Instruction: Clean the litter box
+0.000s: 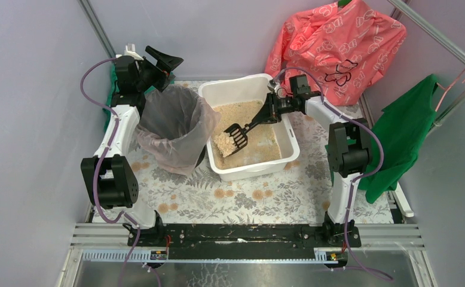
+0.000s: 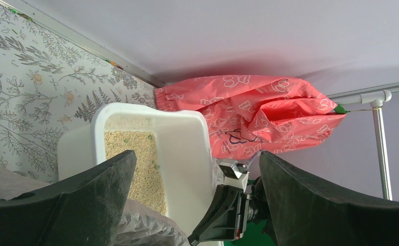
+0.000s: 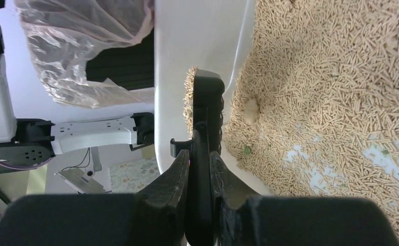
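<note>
- The litter box (image 1: 260,168) sits at the far middle of the tabletop (image 1: 248,200). Its long sides run towards the far edge, and tan pellets cover most of its floor.
- In the right wrist view the pellets thin out to white patches of floor on the box's right side.
- The right end effector (image 3: 199,159) hangs over the box's far right part. Its fingers are pressed together on the handle of a black scoop (image 1: 245,130).
- The scoop slants down towards the near left part of the box and its head carries a heap of pellets. From the wrist it is seen edge-on, just beside the inside of the left wall.
- A round black bin (image 1: 176,146) lined with a clear bag stands on the left, just beside the box. The bag's folds reach the box's left wall, so no gap shows between them.
- The left end effector (image 1: 164,60) is raised above the far left corner, behind the bin's far rim. Its fingers are spread wide, and the box shows through the gap between them.
- Between the box's near rim and the arm bases the flowered tabletop lies open across its width.
- To the right of the box only a narrow strip runs before the right arm's upright link.
- A pink garment (image 1: 337,42) fills the far right corner, close behind the right wrist.
- A green garment (image 1: 406,131) hangs along the right edge.
</note>
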Tool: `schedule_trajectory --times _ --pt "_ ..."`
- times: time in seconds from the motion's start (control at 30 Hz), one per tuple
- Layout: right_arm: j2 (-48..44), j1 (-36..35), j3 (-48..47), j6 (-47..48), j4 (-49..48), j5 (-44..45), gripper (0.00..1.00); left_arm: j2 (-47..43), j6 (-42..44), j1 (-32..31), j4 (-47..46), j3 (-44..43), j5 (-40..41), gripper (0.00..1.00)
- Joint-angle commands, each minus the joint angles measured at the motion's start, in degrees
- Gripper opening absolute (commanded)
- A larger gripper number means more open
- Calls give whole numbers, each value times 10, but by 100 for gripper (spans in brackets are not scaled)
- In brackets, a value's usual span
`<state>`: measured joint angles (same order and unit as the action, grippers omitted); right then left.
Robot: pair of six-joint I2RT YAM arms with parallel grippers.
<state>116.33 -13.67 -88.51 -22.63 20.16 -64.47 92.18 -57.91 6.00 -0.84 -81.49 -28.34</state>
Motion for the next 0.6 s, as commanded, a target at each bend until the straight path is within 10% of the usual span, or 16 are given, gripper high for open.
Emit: schedule_trajectory --times 0.0,0.57 --pt "-2 8 -39 -46 -39 -43 0 -2 9 3 -16 -1 -6 98" --pt "-48 108 1 -144 -127 -1 0 4 7 6 -16 -8 -8 98"
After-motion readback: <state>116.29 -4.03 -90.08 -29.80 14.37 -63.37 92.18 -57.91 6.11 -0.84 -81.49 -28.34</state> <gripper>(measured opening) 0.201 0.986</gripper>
